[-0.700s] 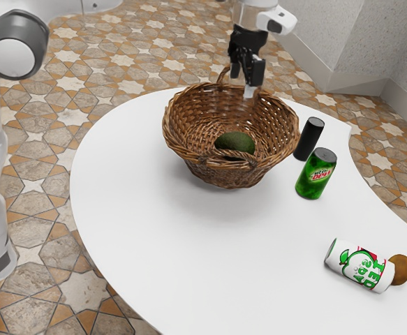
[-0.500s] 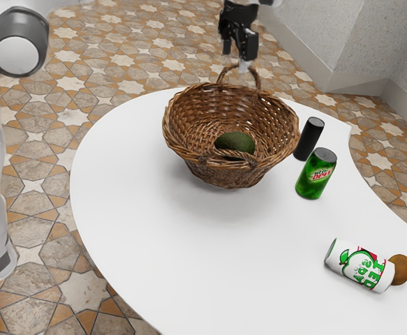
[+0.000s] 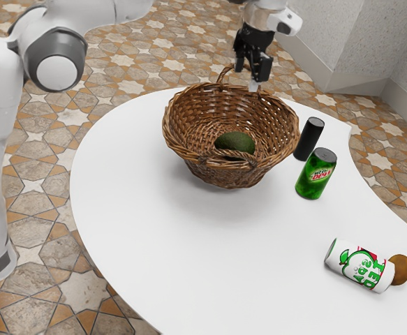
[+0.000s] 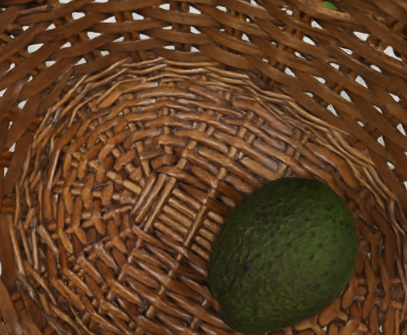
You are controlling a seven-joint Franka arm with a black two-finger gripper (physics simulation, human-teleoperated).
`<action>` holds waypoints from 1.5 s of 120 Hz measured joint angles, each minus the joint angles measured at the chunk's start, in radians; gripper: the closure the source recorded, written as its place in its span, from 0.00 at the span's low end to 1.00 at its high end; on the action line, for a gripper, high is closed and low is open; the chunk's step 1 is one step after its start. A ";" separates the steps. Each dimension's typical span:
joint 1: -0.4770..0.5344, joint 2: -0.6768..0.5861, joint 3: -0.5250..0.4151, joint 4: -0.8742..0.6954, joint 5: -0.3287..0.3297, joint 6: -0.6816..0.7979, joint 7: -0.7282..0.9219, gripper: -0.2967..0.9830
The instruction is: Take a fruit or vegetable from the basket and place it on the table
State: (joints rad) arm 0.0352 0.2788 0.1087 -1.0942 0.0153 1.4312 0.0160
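Observation:
Above the far part of the basket's rim, in the exterior view, my gripper (image 3: 246,78) hangs open, its fingers apart with nothing between them. The wicker basket (image 3: 197,155) stands upright on the white table (image 3: 147,244). Inside it lies a dark green avocado (image 3: 235,144), well below my hand. The wrist view looks down on the woven basket floor (image 4: 119,209), with the avocado (image 4: 283,255) resting on it.
A black cylinder (image 3: 308,139) and a green soda can (image 3: 316,174) stand beside the basket. Toward the exterior view's lower right, a white can (image 3: 360,265) lies on its side by a brown round item (image 3: 401,269). The basket's handle (image 3: 223,75) rises near my gripper.
My hand first rose toward the exterior view's upper left, then came back down and to that view's right. The arm's elbow has shifted to the exterior view's right. The avocado and basket stayed put.

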 joint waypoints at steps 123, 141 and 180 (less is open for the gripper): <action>0.027 -0.241 -0.062 -0.607 0.015 0.445 0.356 0.23; 0.046 -0.241 -0.065 -0.609 0.015 0.453 0.382 0.23; 0.002 -0.246 -0.066 -0.609 0.014 0.459 0.421 0.23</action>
State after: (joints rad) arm 0.0367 0.0328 0.0429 -1.7035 0.0294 1.8898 0.4374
